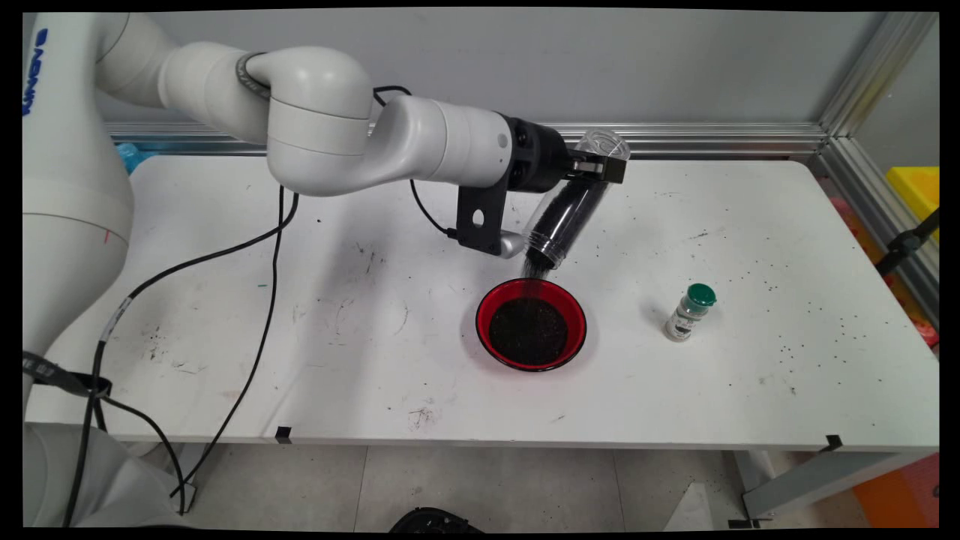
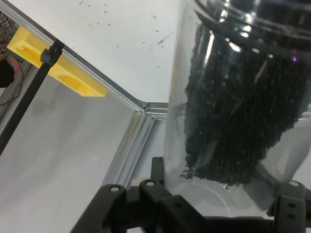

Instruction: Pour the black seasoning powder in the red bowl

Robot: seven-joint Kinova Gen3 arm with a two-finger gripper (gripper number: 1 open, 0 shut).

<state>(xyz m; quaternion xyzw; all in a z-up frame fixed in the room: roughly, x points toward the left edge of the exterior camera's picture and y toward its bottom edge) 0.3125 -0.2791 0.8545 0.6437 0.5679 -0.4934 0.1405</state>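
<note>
1. A red bowl (image 1: 531, 324) sits mid-tabletop (image 1: 375, 360), already holding a dark heap of grains.
2. A green-capped shaker (image 1: 690, 312) stands apart, right of the bowl.
3. Above the bowl's far rim, the gripper (image 1: 598, 168) has its jaws clamped on a clear jar (image 1: 568, 210), tilted mouth-down, with black grains streaming into the bowl.
4. Pouring is under way; emptying the jar calls for steeper tilt, I judge.

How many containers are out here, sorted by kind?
Clear jar, held tilted by the gripper: 1
Red bowl: 1
Green-capped shaker: 1
Total: 3
</note>
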